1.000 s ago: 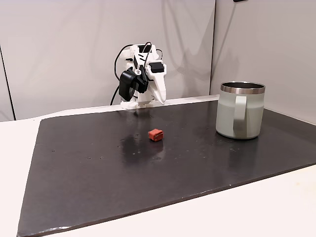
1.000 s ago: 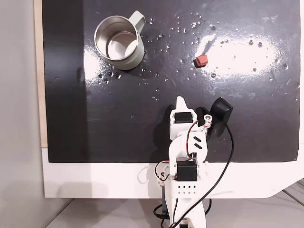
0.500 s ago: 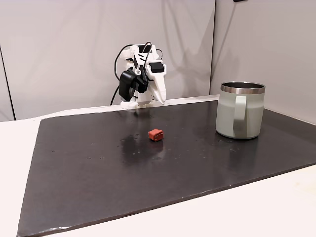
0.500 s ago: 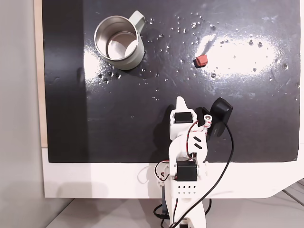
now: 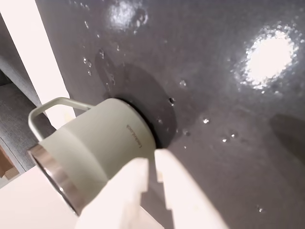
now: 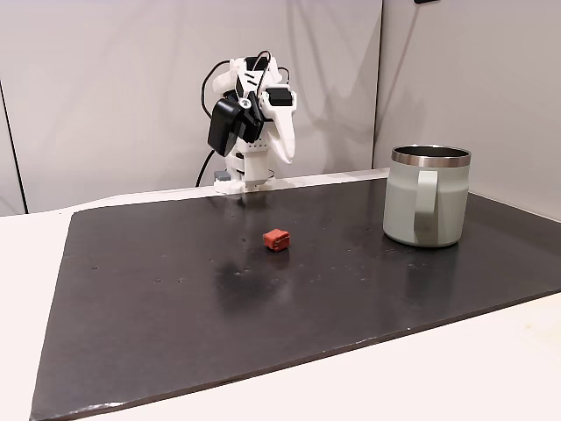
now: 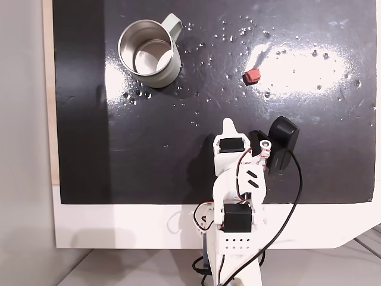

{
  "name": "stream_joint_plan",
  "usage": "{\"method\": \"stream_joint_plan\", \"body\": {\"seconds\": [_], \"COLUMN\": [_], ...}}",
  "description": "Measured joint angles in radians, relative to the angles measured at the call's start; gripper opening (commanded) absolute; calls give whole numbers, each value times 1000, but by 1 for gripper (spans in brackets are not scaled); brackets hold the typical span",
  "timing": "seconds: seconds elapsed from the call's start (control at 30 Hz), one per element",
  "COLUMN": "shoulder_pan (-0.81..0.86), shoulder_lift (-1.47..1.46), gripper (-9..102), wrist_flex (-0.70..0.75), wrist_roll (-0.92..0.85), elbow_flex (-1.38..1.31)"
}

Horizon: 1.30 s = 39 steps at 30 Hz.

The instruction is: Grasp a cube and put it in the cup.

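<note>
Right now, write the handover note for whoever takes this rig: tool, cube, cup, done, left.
Tool: shut and empty, raised near the arm's base at the mat's edge.
Cube: lying on the dark mat, untouched, mid-mat in both fixed views.
Cup: upright on the mat, empty inside, well apart from the cube.
Done: nothing yet.
Left: reach the cube, grasp it, carry it over the cup, release.

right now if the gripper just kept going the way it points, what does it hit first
Probably the cup. In the wrist view the gripper, jaws nearly closed, aims at the cup's side wall. The cube lies off to the right in a fixed view, out of that line. Depth is unclear.
</note>
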Motion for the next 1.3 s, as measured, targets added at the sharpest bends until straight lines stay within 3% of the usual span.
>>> {"method": "stream_joint_plan", "body": {"seconds": [0.73,1.3], "shoulder_pan": [133,138], "shoulder_lift": [-591,-1193], "gripper": [0,0], "wrist_flex": [178,293], "wrist_roll": [-121,-146], "elbow_flex": [-607,-1054]}}
